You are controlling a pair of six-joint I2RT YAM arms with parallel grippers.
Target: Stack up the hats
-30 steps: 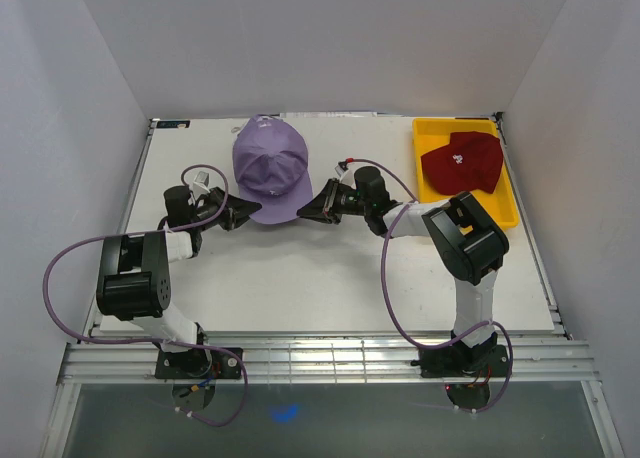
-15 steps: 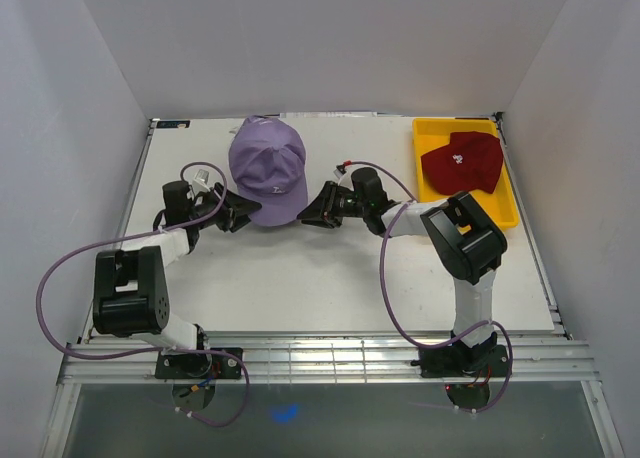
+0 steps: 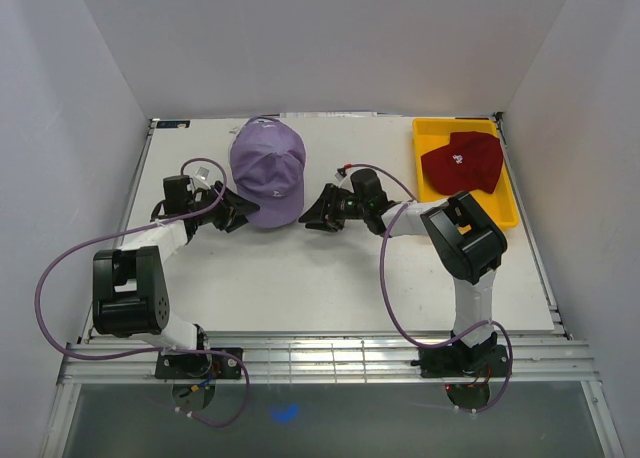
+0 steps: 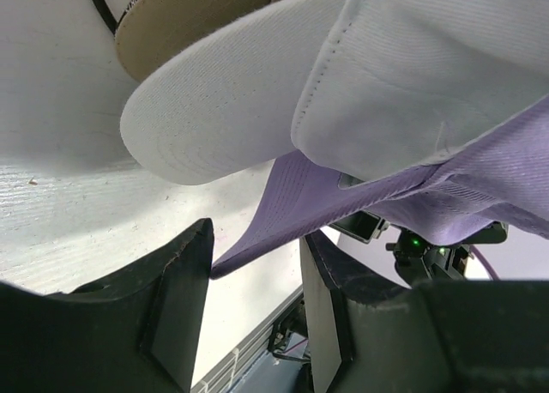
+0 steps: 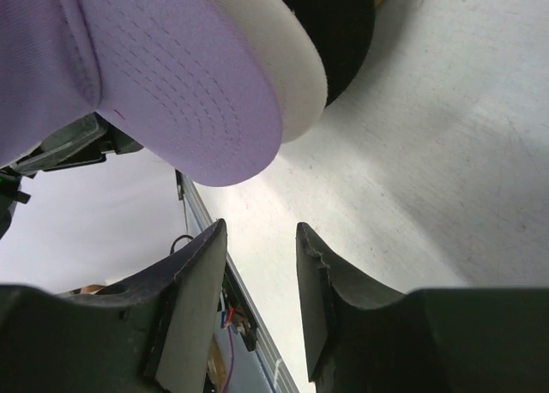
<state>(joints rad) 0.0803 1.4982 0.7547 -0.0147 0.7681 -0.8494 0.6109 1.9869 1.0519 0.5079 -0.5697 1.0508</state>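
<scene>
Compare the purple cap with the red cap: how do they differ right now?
The purple cap is pale lavender, while the red cap is dark red. The purple cap sits on the table on top of a pile of other caps, while the red cap lies alone in the yellow tray. Both are baseball caps resting crown up.

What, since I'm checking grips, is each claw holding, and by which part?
Nothing is held: the left claw and right claw stand open beside the lavender fabric baseball cap, gripping no part.
</scene>
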